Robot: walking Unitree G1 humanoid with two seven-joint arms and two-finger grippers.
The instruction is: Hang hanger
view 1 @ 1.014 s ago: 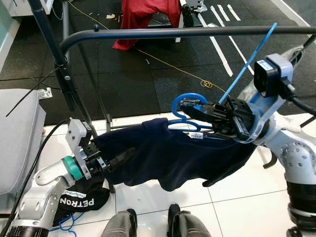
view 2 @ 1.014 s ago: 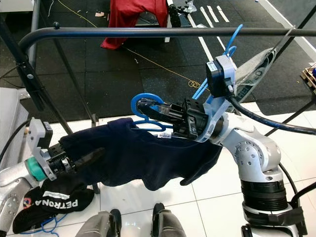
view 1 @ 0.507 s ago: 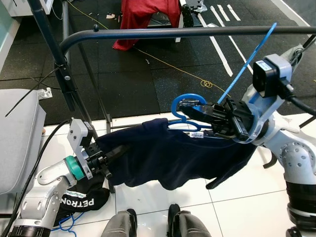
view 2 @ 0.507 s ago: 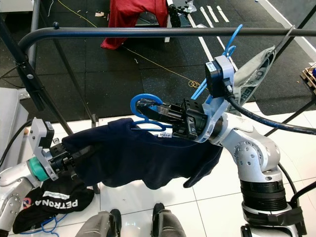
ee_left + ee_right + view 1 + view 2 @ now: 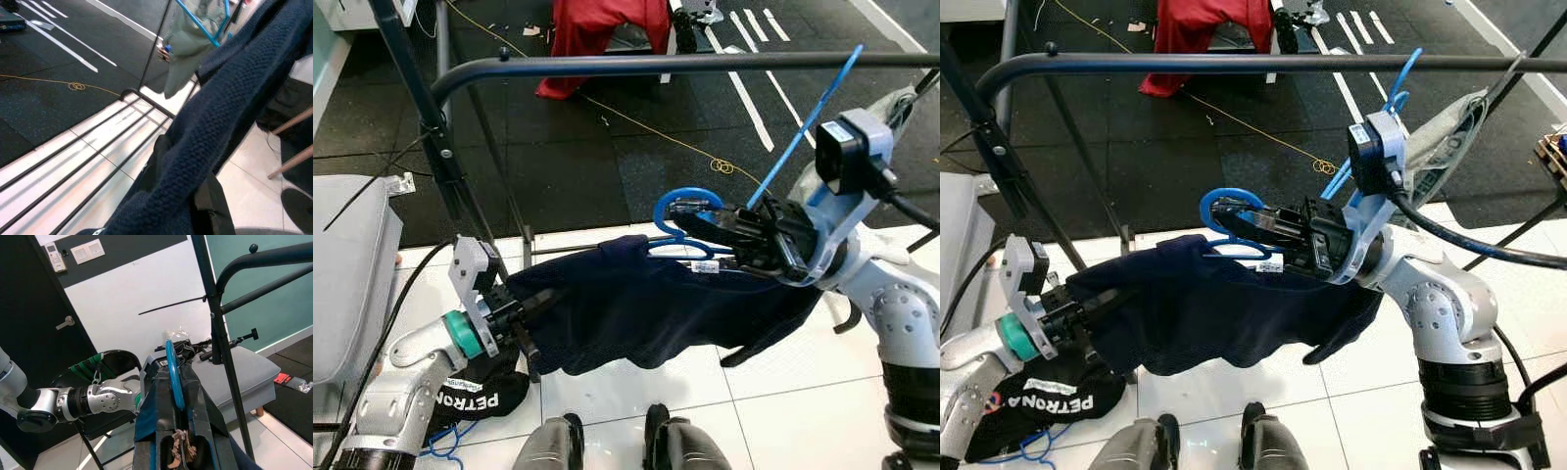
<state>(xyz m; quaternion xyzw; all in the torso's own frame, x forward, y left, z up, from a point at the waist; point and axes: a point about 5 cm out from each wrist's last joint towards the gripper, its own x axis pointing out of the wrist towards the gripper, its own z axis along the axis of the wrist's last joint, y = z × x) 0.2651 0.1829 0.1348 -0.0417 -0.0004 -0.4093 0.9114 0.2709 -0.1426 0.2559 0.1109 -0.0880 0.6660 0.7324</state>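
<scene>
Right gripper [image 5: 690, 209] pinched the blue hanger [image 5: 688, 211] at its hook below the rail [image 5: 685, 65], left gripper [image 5: 530, 305] open at the navy sweater's [image 5: 646, 304] edge.

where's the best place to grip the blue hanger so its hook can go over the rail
Grip the blue hanger at its neck just below the hook, from the robot's right, not by the hook as the right gripper does. That would leave the curved hook free for the rail, while the navy sweater covers the hanger's arms.
</scene>
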